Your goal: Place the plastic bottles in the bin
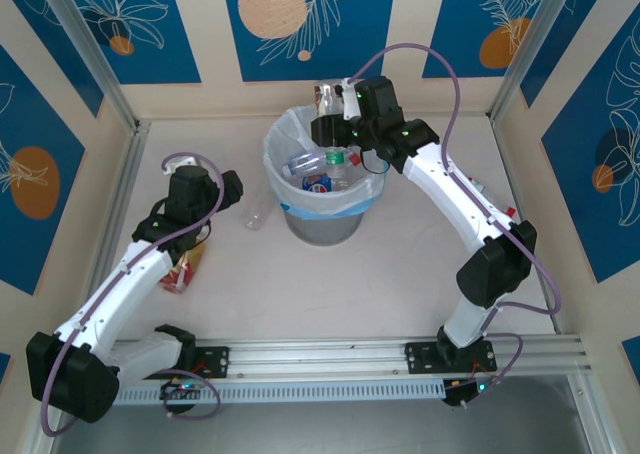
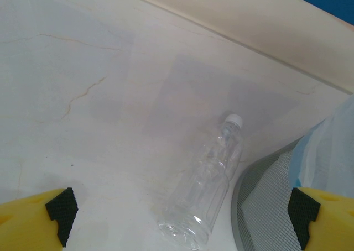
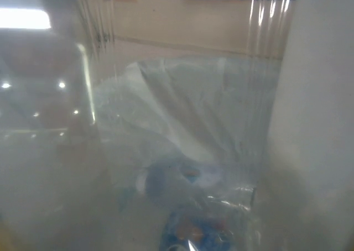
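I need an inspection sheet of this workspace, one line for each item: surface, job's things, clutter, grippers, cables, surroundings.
Surface: pale table with faint veins; no spill seen.
Job's things: bin upright, with bottles inside; clear bottle lying on the table beside the bin; red-labelled bottle lying under the left arm; bottle being released over the bin's far rim.
Clutter: nothing seen.
Grippers: left gripper jaws open, above the clear bottle; right gripper jaws opening to release the bottle over the bin.
Cables: purple cables loop along both arms.
Surroundings: blue leaf-print panels and metal frame posts.
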You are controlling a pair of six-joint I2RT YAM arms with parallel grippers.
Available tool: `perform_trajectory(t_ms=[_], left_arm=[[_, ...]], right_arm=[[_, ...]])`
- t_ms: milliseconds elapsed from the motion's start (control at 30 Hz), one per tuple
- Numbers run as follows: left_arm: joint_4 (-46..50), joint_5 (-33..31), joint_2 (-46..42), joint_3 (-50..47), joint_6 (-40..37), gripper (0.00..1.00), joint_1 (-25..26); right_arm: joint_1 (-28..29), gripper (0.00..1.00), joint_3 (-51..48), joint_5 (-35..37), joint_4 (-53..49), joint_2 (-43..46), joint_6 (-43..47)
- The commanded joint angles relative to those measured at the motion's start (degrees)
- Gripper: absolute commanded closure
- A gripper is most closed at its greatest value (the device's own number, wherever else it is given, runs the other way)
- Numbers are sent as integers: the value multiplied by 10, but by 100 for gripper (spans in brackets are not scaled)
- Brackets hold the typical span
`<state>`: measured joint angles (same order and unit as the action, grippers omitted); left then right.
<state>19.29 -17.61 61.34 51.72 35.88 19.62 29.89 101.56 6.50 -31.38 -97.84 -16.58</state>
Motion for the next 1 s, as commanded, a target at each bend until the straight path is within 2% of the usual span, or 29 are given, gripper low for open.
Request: perform_trajectory(t_ms=[0, 300, 533, 667, 733, 833, 967], left_arm=[[7, -1, 2, 0, -3, 1, -9], [27, -1, 5, 8, -5, 1, -25], [36, -5, 6, 9, -11, 1, -49], [40, 35, 13, 11, -19, 1, -71], [45, 29, 18, 11, -18, 1, -78], [57, 21, 24, 0, -6, 1, -112], [14, 45, -3, -60, 41, 1, -182]], right_arm=[[1, 26, -1, -28, -8, -1, 37], [2, 12, -19, -31, 4, 21, 50], [1, 0, -116, -53, 90, 106, 45], [-1, 0, -184, -28, 143, 164, 26], [-2, 0, -220, -11, 170, 193, 12], [-4, 1, -263, 2, 202, 237, -18], [-7, 0, -316, -33, 248, 281, -49]])
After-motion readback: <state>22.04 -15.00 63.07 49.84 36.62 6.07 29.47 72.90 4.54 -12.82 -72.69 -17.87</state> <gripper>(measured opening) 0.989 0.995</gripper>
